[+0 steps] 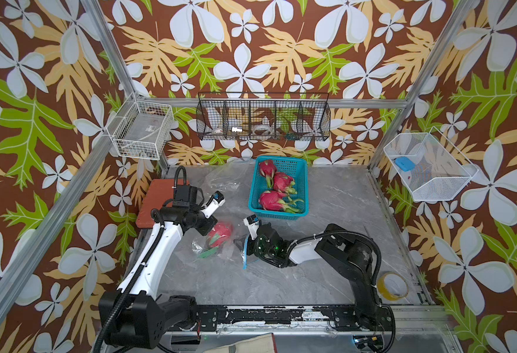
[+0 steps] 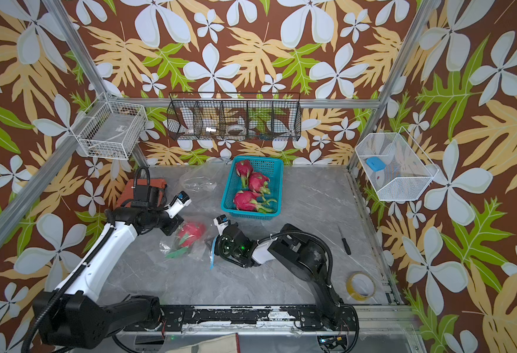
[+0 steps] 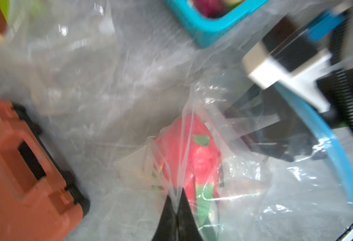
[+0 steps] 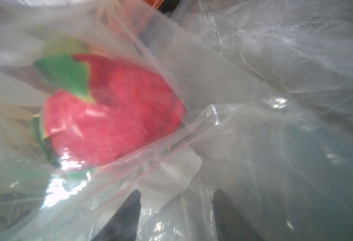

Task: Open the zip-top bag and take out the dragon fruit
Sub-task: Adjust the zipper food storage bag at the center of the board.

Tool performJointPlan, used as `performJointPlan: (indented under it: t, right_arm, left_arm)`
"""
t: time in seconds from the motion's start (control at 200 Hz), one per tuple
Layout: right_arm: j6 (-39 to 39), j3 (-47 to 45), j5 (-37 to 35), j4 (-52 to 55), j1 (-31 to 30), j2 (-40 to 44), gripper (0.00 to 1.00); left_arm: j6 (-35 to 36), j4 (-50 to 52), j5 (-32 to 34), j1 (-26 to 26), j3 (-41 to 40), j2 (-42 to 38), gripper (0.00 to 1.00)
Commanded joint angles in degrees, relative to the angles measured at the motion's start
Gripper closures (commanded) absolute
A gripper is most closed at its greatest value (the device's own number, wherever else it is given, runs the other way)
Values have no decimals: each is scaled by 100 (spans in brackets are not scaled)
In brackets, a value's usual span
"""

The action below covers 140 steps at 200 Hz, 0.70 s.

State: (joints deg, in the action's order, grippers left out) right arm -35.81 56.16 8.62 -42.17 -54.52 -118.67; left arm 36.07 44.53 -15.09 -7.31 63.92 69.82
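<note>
Clear film of zip-top bag (image 1: 231, 244) crumpled on grey table (image 1: 327, 198), near centre, between both arms. Inside it, red dragon fruit (image 1: 220, 233), green scales toward the near side. Left gripper (image 3: 176, 197) closed tight, pinching a fold of bag film just beside the fruit. Right gripper (image 4: 175, 202) at the bag's right end by blue zip strip (image 1: 245, 255), jaws partway apart amid film; whether any film is held, unclear. Farther back, teal basket (image 1: 252, 195) holding three magenta dragon fruit (image 1: 282, 182).
</note>
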Motion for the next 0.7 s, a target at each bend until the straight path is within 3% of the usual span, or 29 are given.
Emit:
performJointPlan:
  t: [0.0, 0.15, 0.28, 0.315, 0.335, 0.35, 0.46, 0.545, 0.606, 0.696]
  right_arm:
    - [-43, -38, -36, -339, -15, 11, 42]
    - [-93, -317, -71, -689, -15, 119, 40]
    - [-67, -541, -221, -865, -23, 326, 31]
    - [-43, -623, -277, -898, -23, 418, 25]
    - [-32, -674, -344, -914, -28, 478, 3]
    - [-24, -715, -404, -915, -36, 517, 0]
    - [102, -844, -641, -966, -82, 708, 0]
    - [179, -814, -757, -880, -93, 775, 1]
    - [230, -768, -775, -850, -110, 760, 0]
    - [385, -616, -714, -671, -154, 714, 2]
  left_arm:
    - [1, 25, 305, -409, 448, 7, 100]
    - [-52, 369, 506, -675, 1206, 132, 100]
    - [14, 561, 579, -684, 1441, 190, 100]
    - [5, 522, 603, -684, 1518, 183, 100]
    - [-10, 475, 616, -684, 1528, 168, 100]
    - [-12, 435, 633, -684, 1502, 153, 100]
    - [124, 437, 698, -803, 591, 70, 100]
    - [-268, 310, 694, -891, 709, 125, 100]
    - [-427, -146, 514, -569, 534, 54, 100]
    - [142, -326, 1280, -471, -88, 170, 100]
